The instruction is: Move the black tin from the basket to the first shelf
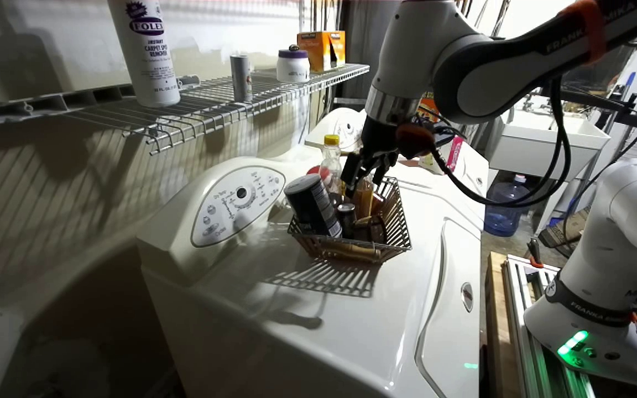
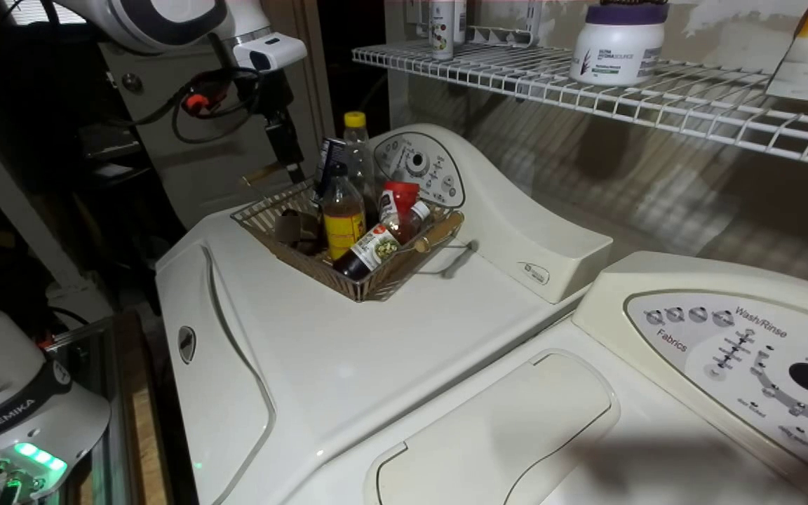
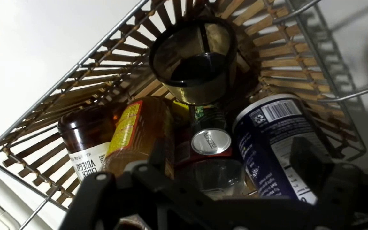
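The black tin (image 1: 346, 214) stands in the brown woven basket (image 1: 399, 225), beside the larger dark-blue can (image 1: 314, 203). In the wrist view its silver end (image 3: 211, 141) faces the camera, left of the dark-blue can (image 3: 268, 143). In an exterior view the tin is hidden behind bottles in the basket (image 2: 306, 265). My gripper (image 1: 364, 185) is open and empty above the basket, pointing down. In the wrist view its spread fingers (image 3: 232, 151) frame the tin and part of the dark-blue can. The first shelf (image 1: 274, 94), white wire, is on the wall; it also shows in an exterior view (image 2: 551, 85).
The basket also holds a yellow-capped bottle (image 2: 355, 151), a yellow-labelled bottle (image 2: 343, 224), a vinegar bottle (image 3: 85, 143) and a dark-rimmed cup (image 3: 193, 64). On the shelf stand a spray bottle (image 1: 147, 55), a grey can (image 1: 241, 78), a purple-lidded jar (image 1: 293, 66) and an orange box (image 1: 318, 51).
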Controlling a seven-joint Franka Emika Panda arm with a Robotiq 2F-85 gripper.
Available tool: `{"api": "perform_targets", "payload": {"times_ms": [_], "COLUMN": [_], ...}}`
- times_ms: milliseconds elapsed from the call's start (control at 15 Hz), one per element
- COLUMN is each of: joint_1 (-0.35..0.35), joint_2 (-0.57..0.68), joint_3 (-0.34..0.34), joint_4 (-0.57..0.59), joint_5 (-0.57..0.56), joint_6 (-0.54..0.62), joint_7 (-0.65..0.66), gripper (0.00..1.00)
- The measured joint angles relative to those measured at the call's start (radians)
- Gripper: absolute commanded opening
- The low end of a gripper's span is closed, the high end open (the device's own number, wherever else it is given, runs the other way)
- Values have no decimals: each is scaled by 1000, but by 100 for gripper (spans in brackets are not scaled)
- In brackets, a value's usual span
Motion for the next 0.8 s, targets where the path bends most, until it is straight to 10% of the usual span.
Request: {"api": "perform_targets", "payload": {"times_ms": [800], "joint_1": [-19], "joint_2": [91], "joint_3": [-2], "joint_4": [-20], "joint_5": [-93], "joint_6": [80], "joint_7": [128], "gripper": [100]}}
